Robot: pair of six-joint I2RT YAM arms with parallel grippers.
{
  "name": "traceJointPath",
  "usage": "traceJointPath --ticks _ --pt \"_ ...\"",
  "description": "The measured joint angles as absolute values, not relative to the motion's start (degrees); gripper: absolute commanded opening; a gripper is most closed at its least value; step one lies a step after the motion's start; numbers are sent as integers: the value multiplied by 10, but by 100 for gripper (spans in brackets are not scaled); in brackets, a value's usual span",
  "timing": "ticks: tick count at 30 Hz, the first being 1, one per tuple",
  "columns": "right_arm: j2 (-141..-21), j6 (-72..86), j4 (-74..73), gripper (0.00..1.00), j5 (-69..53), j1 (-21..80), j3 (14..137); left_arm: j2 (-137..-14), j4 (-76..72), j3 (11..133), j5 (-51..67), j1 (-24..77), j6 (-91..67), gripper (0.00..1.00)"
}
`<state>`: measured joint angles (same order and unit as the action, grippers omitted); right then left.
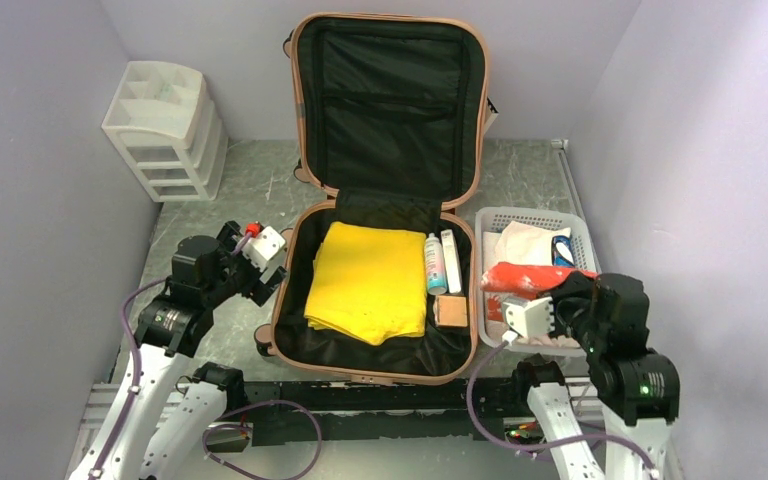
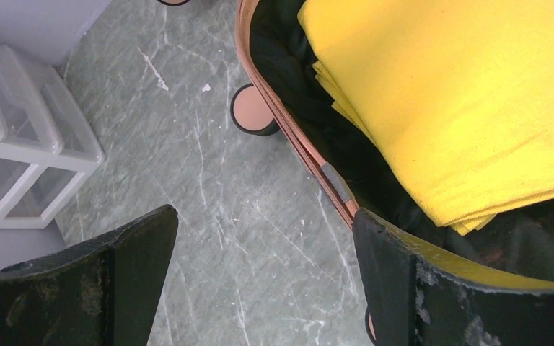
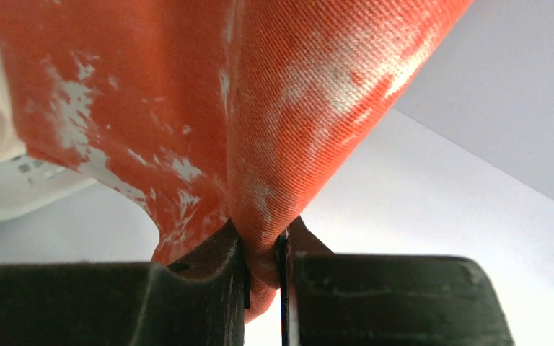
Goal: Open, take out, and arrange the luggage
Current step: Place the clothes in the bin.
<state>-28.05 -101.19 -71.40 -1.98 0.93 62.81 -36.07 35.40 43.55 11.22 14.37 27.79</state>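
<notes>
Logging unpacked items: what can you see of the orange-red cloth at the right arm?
The orange-red cloth is twill-like fabric with whitish blotches, bunched lengthwise. The right end effector is shut on one fold of it, holding it over the white basket right of the luggage. Whether it touches the basket's contents is unclear.

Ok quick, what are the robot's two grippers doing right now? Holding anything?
Left gripper: open, holding nothing, by the luggage rim.
Right gripper: shut on the orange cloth, over the white basket.
</notes>
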Motion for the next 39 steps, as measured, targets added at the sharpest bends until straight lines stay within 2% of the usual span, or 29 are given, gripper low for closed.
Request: traceJointPath --ticks 9,14,22,39 --pt "-242 -1030 -836 0 -15 9 738 -357 350 435 112 140 278 95" --pt "-209 -1039 -854 0 -15 8 749 -357 350 435 112 138 278 95" --pt "-224 -1012 -849 0 -14 10 677 -356 350 435 112 137 278 95" --pt "-264 -973 -661 0 25 14 509 -355 350 435 118 135 278 95"
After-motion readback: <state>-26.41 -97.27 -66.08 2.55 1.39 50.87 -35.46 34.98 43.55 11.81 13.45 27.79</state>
